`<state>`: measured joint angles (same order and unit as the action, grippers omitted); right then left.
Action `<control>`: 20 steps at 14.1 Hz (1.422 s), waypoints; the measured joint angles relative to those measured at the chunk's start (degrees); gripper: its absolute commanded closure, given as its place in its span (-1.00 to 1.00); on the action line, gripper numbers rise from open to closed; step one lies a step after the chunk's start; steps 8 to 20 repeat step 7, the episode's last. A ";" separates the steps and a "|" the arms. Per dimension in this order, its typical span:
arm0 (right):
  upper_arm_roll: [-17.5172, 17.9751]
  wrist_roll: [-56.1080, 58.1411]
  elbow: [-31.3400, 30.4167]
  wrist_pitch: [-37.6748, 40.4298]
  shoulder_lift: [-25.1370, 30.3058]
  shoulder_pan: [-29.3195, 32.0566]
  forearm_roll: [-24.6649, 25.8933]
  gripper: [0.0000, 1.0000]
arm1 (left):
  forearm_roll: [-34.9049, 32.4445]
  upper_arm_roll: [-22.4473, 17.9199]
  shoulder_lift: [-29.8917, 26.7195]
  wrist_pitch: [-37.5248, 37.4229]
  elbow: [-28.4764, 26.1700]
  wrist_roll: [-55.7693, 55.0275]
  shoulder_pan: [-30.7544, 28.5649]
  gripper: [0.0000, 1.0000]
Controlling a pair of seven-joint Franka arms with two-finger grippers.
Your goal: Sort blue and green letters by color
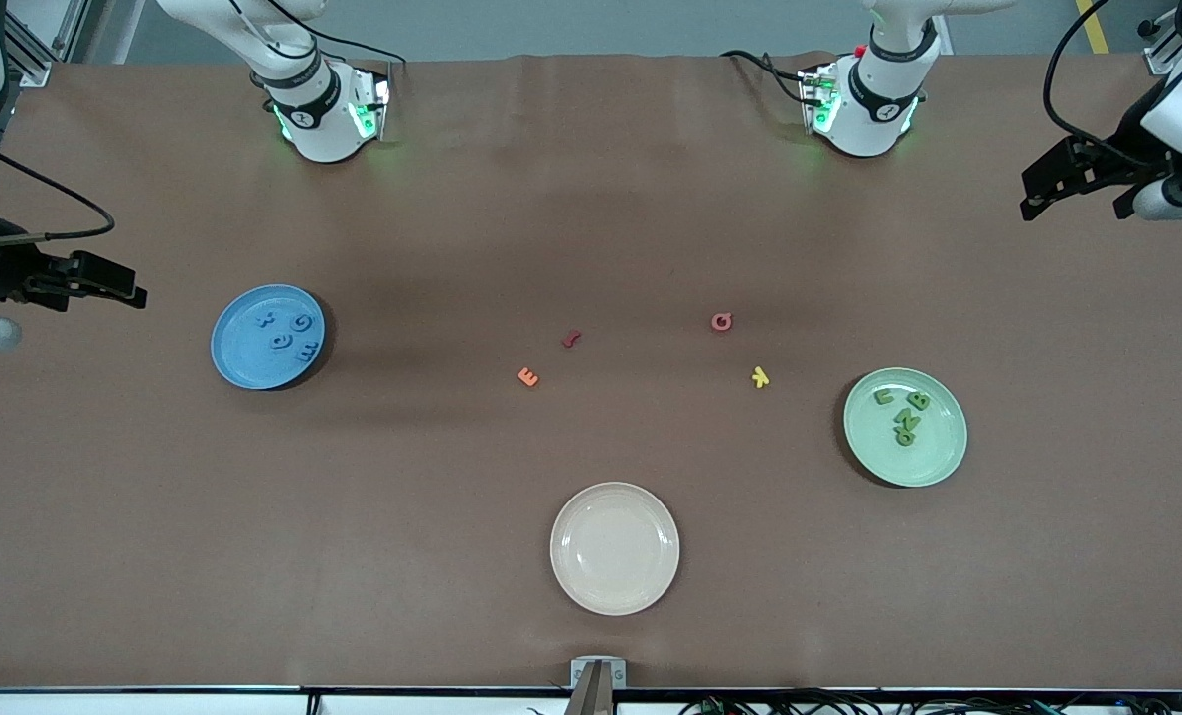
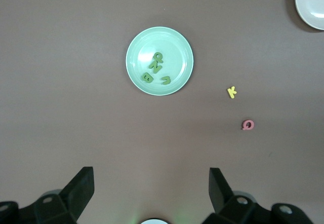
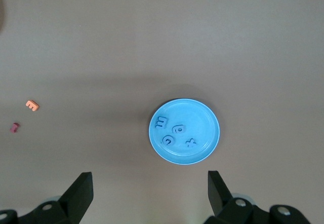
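I saw four blue letters (image 1: 286, 333) on the blue plate (image 1: 238, 362), four green letters (image 1: 904, 414) on the green plate (image 1: 939, 457). Both the left gripper (image 2: 152, 183) and the right gripper (image 3: 150, 183) hung released, empty, each over the table near its own end.

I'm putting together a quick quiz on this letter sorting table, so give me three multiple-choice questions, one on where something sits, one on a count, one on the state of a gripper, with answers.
1. Where do the blue letters lie?
A. on the blue plate
B. on the white plate
C. on the bare table

2. How many letters lie loose on the table, on no plate?
A. two
B. four
C. six

3. How is the left gripper?
A. shut on a green letter
B. open and holding nothing
C. resting in the green plate

Answers: 1 A, all four sit inside its rim. 2 B, orange, red, pink and yellow. 3 B, its fingers stand wide apart over bare table.
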<state>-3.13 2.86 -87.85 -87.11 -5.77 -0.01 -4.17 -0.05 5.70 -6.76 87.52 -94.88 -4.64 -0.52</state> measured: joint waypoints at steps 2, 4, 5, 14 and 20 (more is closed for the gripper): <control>0.55 0.00 -0.62 -0.05 0.71 0.34 0.66 -1.00 | 0.00 -0.07 1.66 0.35 1.57 0.06 -0.19 -1.00; 0.85 0.00 -0.90 -0.05 1.13 0.34 1.02 -1.00 | 0.00 -0.09 2.73 0.35 2.98 0.07 -0.22 -1.00; 0.99 0.00 -1.13 -0.07 1.37 0.34 1.10 -1.00 | 0.00 -0.09 2.99 0.33 3.32 0.07 -0.22 -1.00; 1.24 0.00 -2.25 -0.25 2.32 0.32 1.16 -1.00 | 0.00 -0.17 3.09 0.30 3.42 0.08 -0.23 -1.00; 1.24 0.00 -2.25 -0.25 2.32 0.32 1.16 -1.00 | 0.00 -0.17 3.09 0.30 3.42 0.08 -0.23 -1.00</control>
